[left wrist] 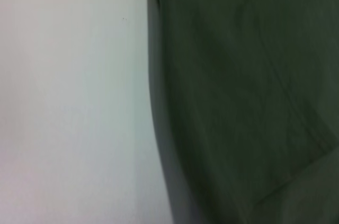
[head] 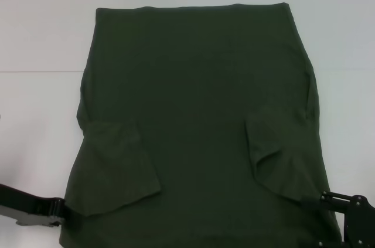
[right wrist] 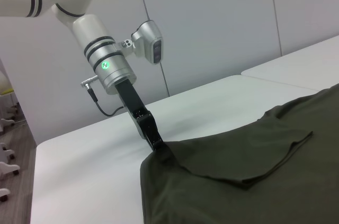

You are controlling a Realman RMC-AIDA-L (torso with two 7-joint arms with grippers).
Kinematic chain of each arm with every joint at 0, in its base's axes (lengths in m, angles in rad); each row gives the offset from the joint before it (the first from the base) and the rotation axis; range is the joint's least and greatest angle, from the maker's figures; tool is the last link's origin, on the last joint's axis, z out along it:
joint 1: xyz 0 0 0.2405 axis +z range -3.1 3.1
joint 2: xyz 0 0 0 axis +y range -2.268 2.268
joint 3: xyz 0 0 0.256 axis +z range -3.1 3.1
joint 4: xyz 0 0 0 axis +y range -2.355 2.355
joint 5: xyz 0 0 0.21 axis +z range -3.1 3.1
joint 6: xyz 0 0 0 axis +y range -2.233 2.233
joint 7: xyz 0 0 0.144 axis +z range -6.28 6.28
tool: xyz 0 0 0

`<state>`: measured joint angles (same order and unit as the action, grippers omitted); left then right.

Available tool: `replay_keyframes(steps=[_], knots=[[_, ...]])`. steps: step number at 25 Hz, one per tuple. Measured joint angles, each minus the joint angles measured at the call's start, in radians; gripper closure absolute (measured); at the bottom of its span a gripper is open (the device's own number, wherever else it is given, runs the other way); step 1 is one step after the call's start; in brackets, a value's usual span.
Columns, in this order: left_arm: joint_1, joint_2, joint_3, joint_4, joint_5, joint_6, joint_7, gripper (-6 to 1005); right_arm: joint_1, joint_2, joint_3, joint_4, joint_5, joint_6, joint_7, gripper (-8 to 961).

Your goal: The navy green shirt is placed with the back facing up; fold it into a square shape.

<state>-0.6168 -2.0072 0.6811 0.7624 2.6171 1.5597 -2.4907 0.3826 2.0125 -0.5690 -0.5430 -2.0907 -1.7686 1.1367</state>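
Observation:
The navy green shirt (head: 199, 101) lies flat on the white table (head: 41, 43), plain side up, with both short sleeves folded inward over the body. My left gripper (head: 63, 210) is at the shirt's near left edge, closing on the cloth. The right wrist view shows this gripper (right wrist: 157, 147) closing on the shirt (right wrist: 238, 181) where the cloth peaks up slightly. My right gripper (head: 306, 201) is at the near right edge, open above the cloth beside the folded right sleeve. The left wrist view shows only the shirt's side edge (left wrist: 238, 102) on the table.
The white table top (right wrist: 95, 160) extends beyond the shirt on the left, right and far sides. A seam line crosses the table (head: 35, 71) on the left. Pale wall panels (right wrist: 212, 23) stand behind the table.

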Motion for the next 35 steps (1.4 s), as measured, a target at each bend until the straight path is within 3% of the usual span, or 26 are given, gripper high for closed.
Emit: replay_keyframes(steps=[2,8,13,20,23,29,35], knots=[[0.000,0.000,0.013,0.000,0.000,0.001,0.014,906,0.001,0.000,0.000,0.000,0.000,0.000,0.000,82],[0.001,0.000,0.017,0.002,-0.002,-0.001,0.018,938,0.001,0.001,0.019,-0.018,0.001,-0.001,0.054,81],[0.002,0.005,0.002,0.021,-0.008,0.010,0.022,966,0.003,-0.003,0.030,-0.199,-0.010,-0.006,0.456,81],[0.003,0.009,0.000,0.024,-0.052,0.014,0.046,971,0.035,-0.060,0.014,-0.423,-0.063,-0.112,1.079,86],[0.006,0.011,0.000,0.024,-0.057,0.014,0.061,971,0.053,-0.069,0.014,-0.467,-0.142,-0.119,1.262,87],[0.007,0.012,0.000,0.025,-0.059,0.016,0.083,971,0.102,-0.067,0.015,-0.466,-0.368,-0.091,1.375,89],[0.001,0.012,0.002,0.025,-0.062,0.018,0.085,971,0.120,-0.047,0.009,-0.440,-0.472,-0.033,1.400,89]])
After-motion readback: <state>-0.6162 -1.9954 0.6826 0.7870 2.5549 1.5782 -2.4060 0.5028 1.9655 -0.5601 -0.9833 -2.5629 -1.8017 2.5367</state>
